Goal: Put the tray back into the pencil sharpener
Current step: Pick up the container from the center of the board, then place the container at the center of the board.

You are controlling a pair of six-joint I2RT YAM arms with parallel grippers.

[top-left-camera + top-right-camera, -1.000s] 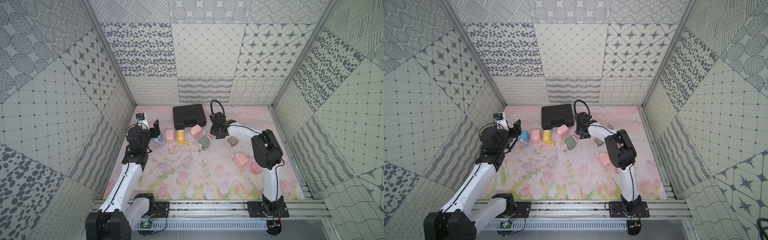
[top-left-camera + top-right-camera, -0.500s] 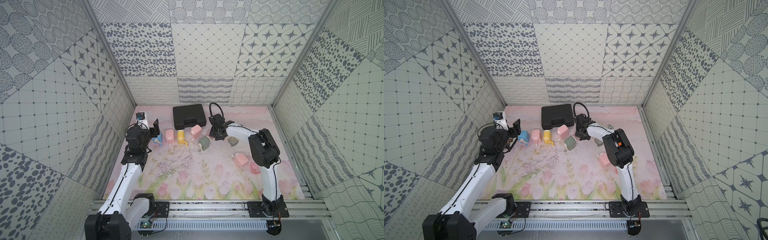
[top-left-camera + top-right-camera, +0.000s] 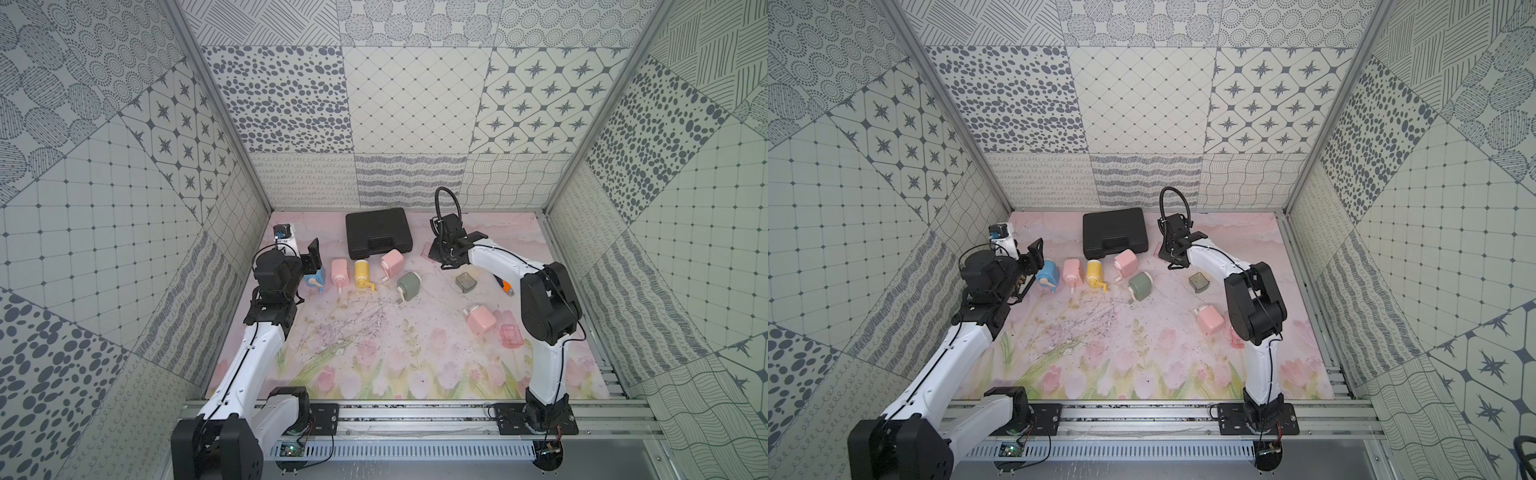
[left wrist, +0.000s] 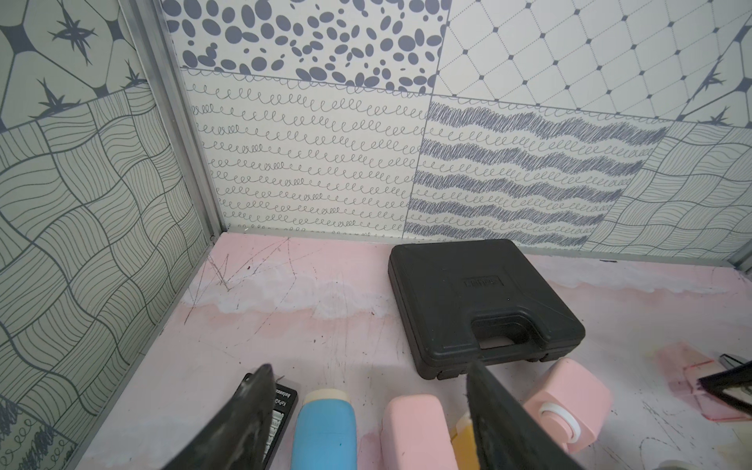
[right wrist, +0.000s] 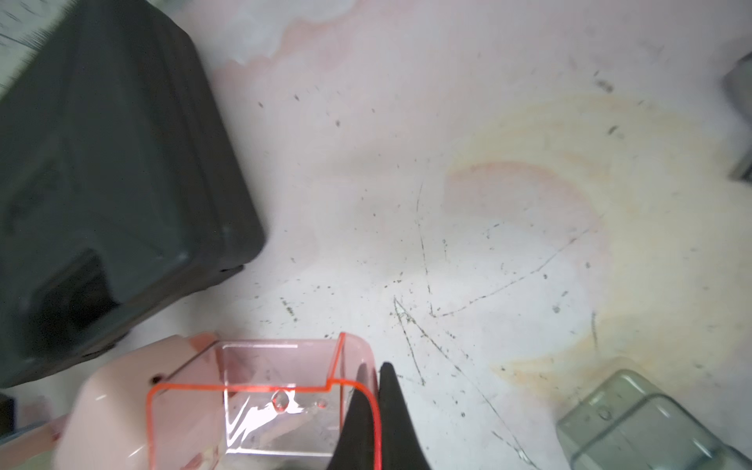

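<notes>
**A:** so which claw is holding the tray rn?

**B:** My right claw (image 5: 372,380) is pinching the pink tray (image 5: 280,403) by one wall, clamped tight. The pink sharpener (image 5: 122,407) is lying right next to that claw. My left claw (image 4: 368,366) is hanging open, gripping nothing.

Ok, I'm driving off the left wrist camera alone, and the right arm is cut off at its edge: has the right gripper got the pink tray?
Observer: Yes. In the right wrist view the right gripper is shut on one wall of the clear pink tray, a finger on each side.
Operator: Any other loose trays I can't see?
Observer: A clear grey tray lies on the mat, to the held tray's right in both top views.
Operator: Only that?
Observer: No. In a top view a second pink tray lies beside a pink sharpener.
</notes>
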